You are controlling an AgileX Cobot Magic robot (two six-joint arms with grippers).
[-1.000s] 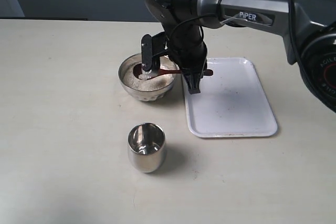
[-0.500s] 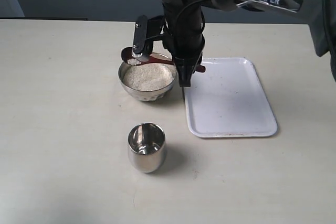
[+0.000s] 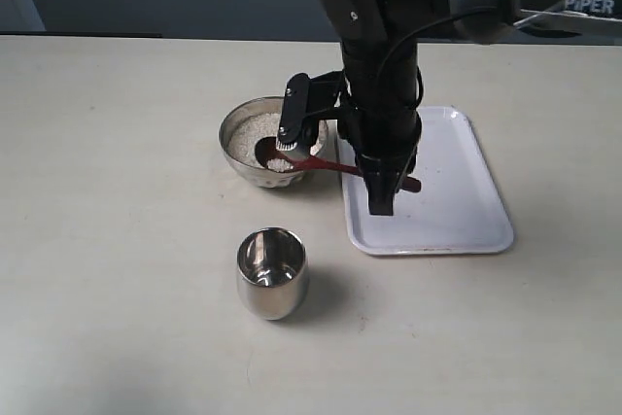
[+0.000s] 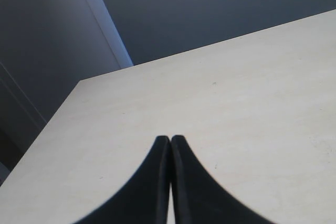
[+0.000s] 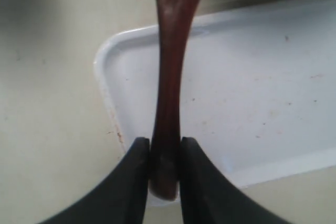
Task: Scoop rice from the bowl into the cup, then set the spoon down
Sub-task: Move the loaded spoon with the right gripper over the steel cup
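The silver bowl (image 3: pixel 243 157) sits mid-table, holding white rice (image 3: pixel 251 126). My right gripper (image 3: pixel 389 187) (image 5: pixel 164 148) is shut on the handle end of the dark reddish-brown spoon (image 3: pixel 330 164) (image 5: pixel 170 77). The handle stretches from over the tray to the bowl's near rim, and the spoon's oval head carries a small heap of grains. The polished steel cup (image 3: pixel 272 272) stands upright in front of the bowl, apart from the spoon, and its inside looks empty. My left gripper (image 4: pixel 170 139) is shut on nothing above bare table and does not appear in the exterior view.
A white rectangular tray (image 3: pixel 447 211) (image 5: pixel 252 103) lies to the right of the bowl, beneath my right gripper. The beige table (image 3: pixel 117 240) extends wide to the left and front. A dark wall runs behind the table's far edge.
My right arm has swung right and toward the front. The spoon head went from above the bowl's far left rim down to its near rim, carrying rice.
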